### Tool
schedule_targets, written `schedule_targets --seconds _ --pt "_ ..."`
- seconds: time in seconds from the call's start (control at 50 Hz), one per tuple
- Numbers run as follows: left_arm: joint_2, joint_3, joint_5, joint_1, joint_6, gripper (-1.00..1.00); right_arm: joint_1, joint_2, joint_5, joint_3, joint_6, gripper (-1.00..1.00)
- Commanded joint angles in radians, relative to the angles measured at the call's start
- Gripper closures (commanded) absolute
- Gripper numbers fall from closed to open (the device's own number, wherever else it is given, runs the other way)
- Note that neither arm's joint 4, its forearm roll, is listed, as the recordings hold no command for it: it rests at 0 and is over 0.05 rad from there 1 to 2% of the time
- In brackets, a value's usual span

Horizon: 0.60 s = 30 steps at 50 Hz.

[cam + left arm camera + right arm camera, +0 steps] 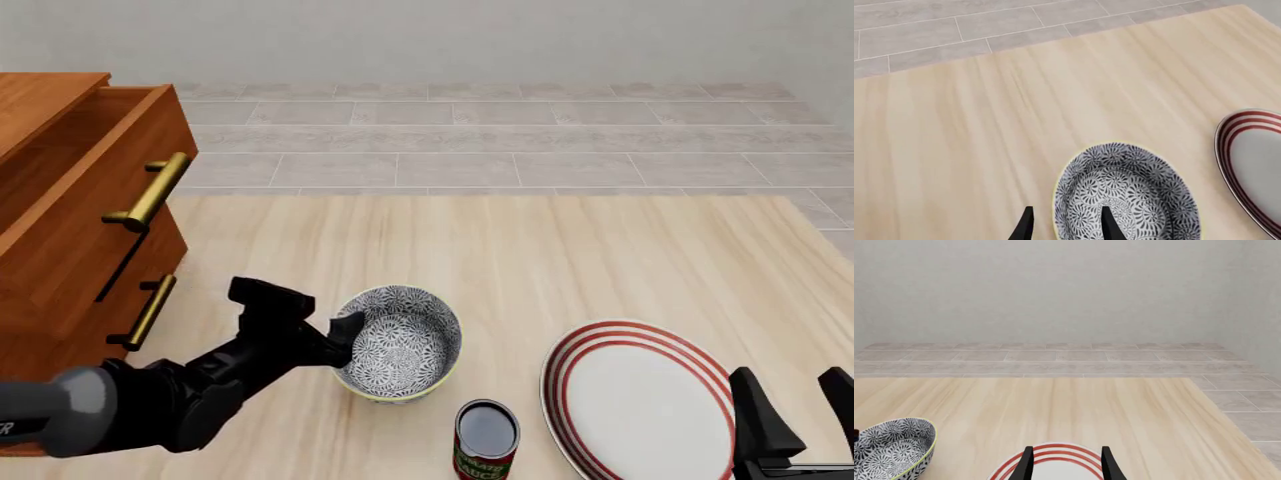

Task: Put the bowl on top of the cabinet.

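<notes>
The bowl (396,343), grey-and-white patterned with a pale rim, sits on the table left of centre, in front of the cabinet (67,200). My left gripper (344,335) is open at the bowl's left side. In the left wrist view the left gripper (1067,222) straddles the rim of the bowl (1127,195), one finger inside and one outside, with a gap to the rim on both sides. My right gripper (794,410) is open at the front right, empty. The bowl (891,447) also shows in the right wrist view.
A white plate with red rings (641,400) lies right of the bowl, under the right gripper (1067,465). A can (485,440) stands just in front of the bowl. The cabinet's top drawer is pulled out, its brass handle (150,192) jutting toward the table.
</notes>
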<state>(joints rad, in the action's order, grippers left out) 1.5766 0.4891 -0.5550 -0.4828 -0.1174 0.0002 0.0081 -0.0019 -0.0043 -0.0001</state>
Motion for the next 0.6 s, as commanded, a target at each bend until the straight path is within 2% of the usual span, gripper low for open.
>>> schedule_targets --seconds 0.02,0.6 --pt "0.010 0.001 -0.005 -0.003 0.001 -1.00 0.000 0.000 0.000 0.000 0.000 -1.00" --pt "0.039 0.010 -0.016 0.004 -0.004 -1.00 0.000 0.000 0.000 0.000 0.000 -1.00"
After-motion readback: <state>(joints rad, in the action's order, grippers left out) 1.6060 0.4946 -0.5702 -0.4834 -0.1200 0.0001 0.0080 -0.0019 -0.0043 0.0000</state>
